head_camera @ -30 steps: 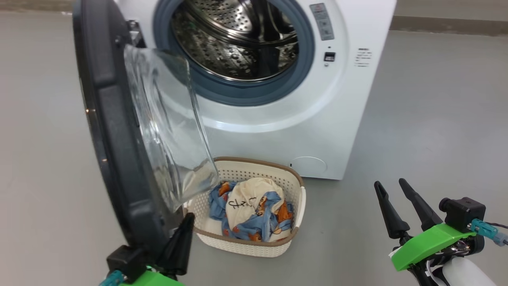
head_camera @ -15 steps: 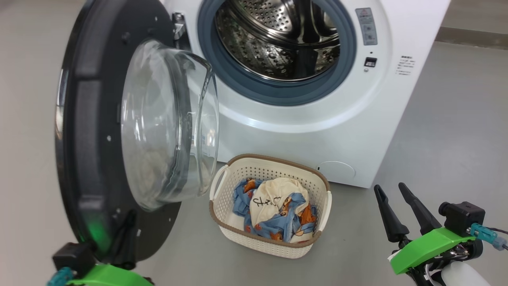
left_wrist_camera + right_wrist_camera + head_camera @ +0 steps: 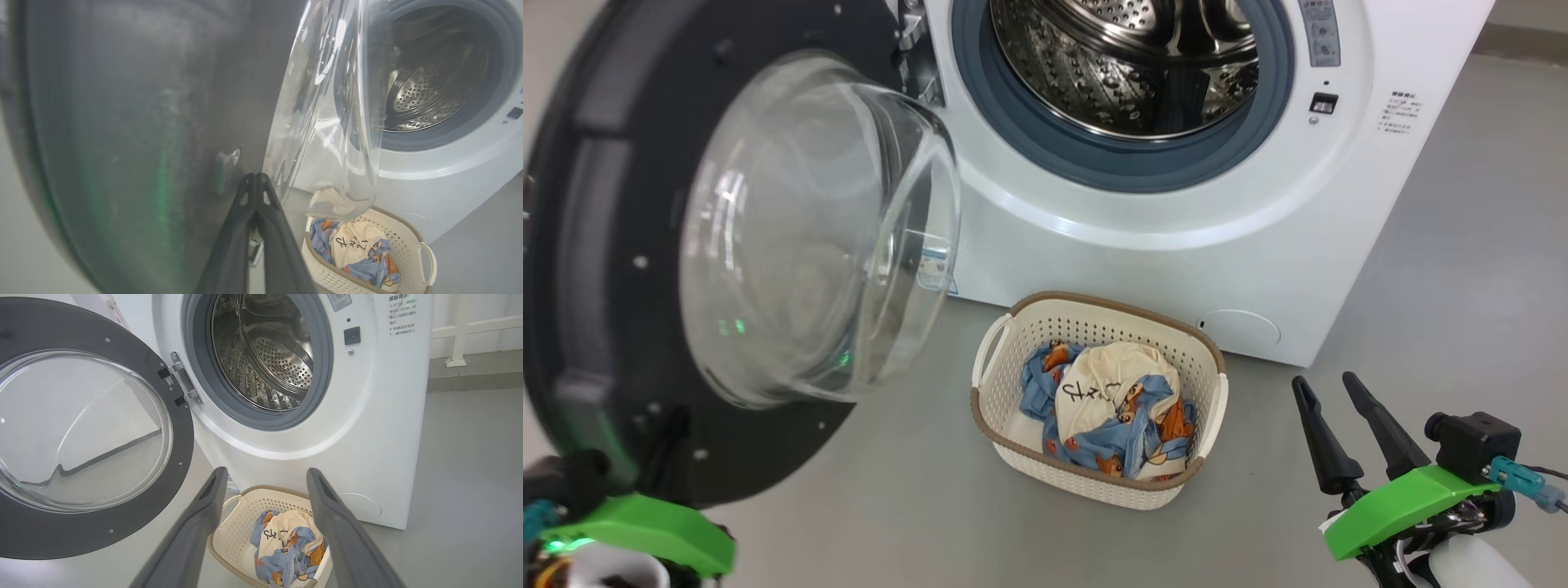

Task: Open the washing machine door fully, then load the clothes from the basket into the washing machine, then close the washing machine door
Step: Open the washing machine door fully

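The washing machine (image 3: pixel 1176 269) stands ahead with its steel drum (image 3: pixel 1127 65) exposed. The washing machine door (image 3: pixel 580 204) hangs swung out to the left, its glass bowl (image 3: pixel 809 229) facing me. My left gripper (image 3: pixel 255 176) is shut, its tips pressed on the door's dark inner face beside the bowl. The basket (image 3: pixel 1094 300) sits on the floor below the opening and holds the clothes (image 3: pixel 1115 404), cream-white over light blue. My right gripper (image 3: pixel 1327 384) stands open to the right of the basket, nothing between its fingers (image 3: pixel 212 498).
Grey floor (image 3: pixel 1462 286) runs free to the right of the machine and in front of the basket. A white railing post (image 3: pixel 457 335) stands by the wall behind the machine's right side.
The head camera has turned, shifting the machine right. The door has swung wider from edge-on to face-on, with my shut left gripper following it leftward. The right gripper has moved a little.
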Tool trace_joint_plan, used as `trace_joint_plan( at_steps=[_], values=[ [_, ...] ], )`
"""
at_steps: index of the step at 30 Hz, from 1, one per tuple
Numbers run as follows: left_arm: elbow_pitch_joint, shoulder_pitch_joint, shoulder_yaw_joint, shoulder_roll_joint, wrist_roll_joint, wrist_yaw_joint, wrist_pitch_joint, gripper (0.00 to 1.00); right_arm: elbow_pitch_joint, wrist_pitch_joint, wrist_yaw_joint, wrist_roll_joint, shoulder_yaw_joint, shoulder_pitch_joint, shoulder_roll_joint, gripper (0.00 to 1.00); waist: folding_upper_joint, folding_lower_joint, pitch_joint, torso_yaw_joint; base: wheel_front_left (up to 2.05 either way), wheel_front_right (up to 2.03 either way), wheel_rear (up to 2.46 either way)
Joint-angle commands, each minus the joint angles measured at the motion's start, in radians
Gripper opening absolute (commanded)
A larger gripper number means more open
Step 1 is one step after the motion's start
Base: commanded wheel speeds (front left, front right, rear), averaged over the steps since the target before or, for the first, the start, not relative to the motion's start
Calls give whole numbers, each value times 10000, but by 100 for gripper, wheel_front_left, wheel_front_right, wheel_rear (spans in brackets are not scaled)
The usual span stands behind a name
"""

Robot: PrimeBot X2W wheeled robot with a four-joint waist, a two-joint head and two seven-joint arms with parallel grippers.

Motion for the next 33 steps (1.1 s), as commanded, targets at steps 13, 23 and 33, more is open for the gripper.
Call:
trace_joint_plan(
  at_steps=[13, 23, 33],
  values=[
    [1744, -1774, 1217, 2113, -309, -346, 194, 0, -268, -124, 44, -73, -11, -522, 130, 100, 0, 0, 524, -171, 0, 0, 0],
    [2985, -3084, 987, 2848, -183, -734, 624, 0, -272, -124, 44, -135, -36, -750, 160, 100, 0, 0, 878, -199, 0, 0, 0],
    [4226, -3799, 848, 3047, -141, -893, 387, 0, -194, -124, 44, -63, 66, -816, 190, 100, 0, 0, 904, -333, 0, 0, 0]
  ],
)
